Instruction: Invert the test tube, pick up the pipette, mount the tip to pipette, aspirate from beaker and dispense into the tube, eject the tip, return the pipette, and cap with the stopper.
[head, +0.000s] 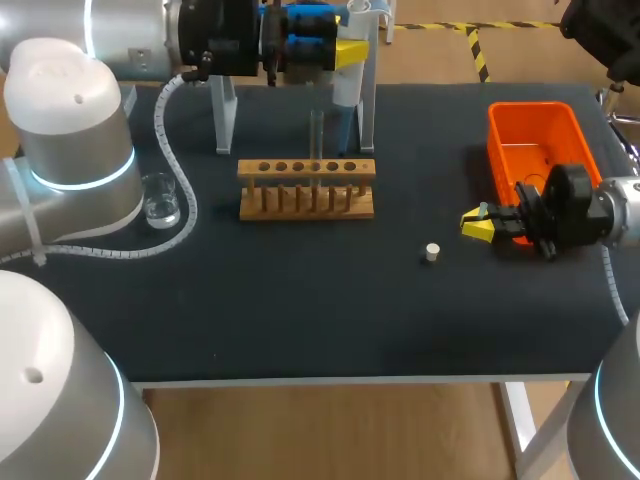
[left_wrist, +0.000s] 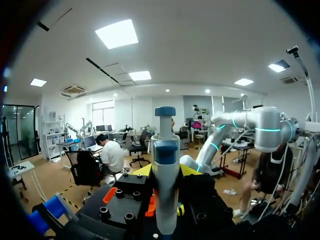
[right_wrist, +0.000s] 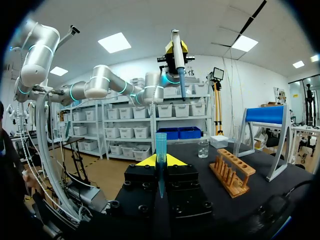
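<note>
My left gripper (head: 349, 50) is at the back of the table by the white stand, shut on the blue and white pipette (head: 345, 92). In the left wrist view the pipette (left_wrist: 165, 165) stands upright between the yellow tips of the left gripper (left_wrist: 165, 172). My right gripper (head: 478, 225) hovers in front of the orange bin, shut on a blue pipette tip (right_wrist: 160, 150). A glass test tube (head: 316, 140) stands in the wooden rack (head: 306, 188). The beaker (head: 160, 200) sits far left. A small white stopper (head: 432, 252) lies left of the right gripper.
An orange bin (head: 540, 115) stands at the back right, just behind my right gripper. The white pipette stand (head: 225, 110) rises behind the rack. My left arm's cable loops around the beaker.
</note>
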